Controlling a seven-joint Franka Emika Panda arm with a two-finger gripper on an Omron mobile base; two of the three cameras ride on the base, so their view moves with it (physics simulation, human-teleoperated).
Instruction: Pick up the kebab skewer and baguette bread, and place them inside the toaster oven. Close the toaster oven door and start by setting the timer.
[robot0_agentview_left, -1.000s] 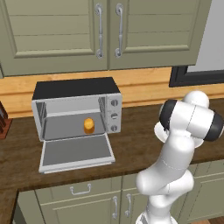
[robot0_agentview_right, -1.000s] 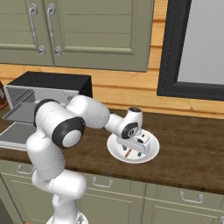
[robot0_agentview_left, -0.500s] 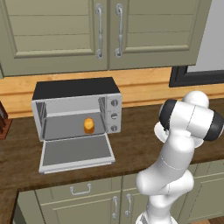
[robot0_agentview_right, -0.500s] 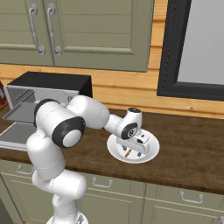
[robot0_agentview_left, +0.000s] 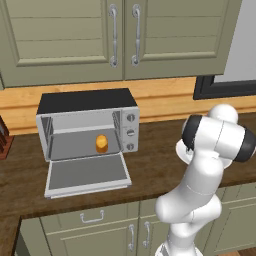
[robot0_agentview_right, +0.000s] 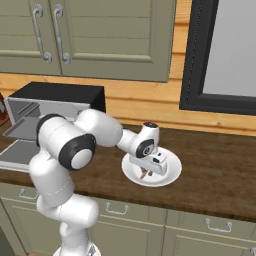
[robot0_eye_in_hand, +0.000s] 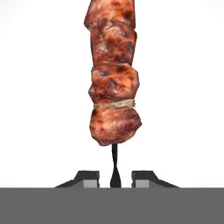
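Observation:
The kebab skewer (robot0_eye_in_hand: 113, 74), a thin dark stick with browned red chunks, lies on a white plate (robot0_agentview_right: 171, 170). My gripper (robot0_eye_in_hand: 114, 178) is low over the plate, shut on the bare end of the stick, which runs between the fingertips (robot0_eye_in_hand: 87, 178). In the right base view the gripper (robot0_agentview_right: 146, 173) points down into the plate, with a bit of the skewer (robot0_agentview_right: 144, 174) showing under it. The baguette bread (robot0_agentview_left: 101, 144) stands inside the toaster oven (robot0_agentview_left: 87, 102). Its door (robot0_agentview_left: 87, 172) hangs open, flat over the counter.
Three knobs (robot0_agentview_left: 131, 132) sit in a column on the oven's right front. Upper cabinets (robot0_agentview_left: 120, 35) hang above it, and a dark-framed window (robot0_agentview_right: 225, 55) is to the right. A dark block (robot0_agentview_left: 4, 137) stands at the counter's far left.
The jaws have closed from wide open onto the skewer's stick. The arm and the oven have stayed put.

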